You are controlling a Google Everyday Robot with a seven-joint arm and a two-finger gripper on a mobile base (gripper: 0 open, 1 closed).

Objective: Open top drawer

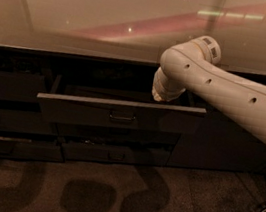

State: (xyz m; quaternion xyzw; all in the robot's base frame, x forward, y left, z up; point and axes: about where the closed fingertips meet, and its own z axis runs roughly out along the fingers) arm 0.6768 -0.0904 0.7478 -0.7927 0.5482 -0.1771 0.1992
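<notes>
Claw [159, 96] at top drawer [86, 110] upper edge; drawer out.

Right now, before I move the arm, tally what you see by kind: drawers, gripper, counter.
Pulled-out top drawer: 1
Other drawer fronts I can make out: 5 (three at left, two below the pulled-out drawer)
White arm's gripper, over that drawer's inside, behind its front: 1
Pale countertop: 1
Total: 8
</notes>
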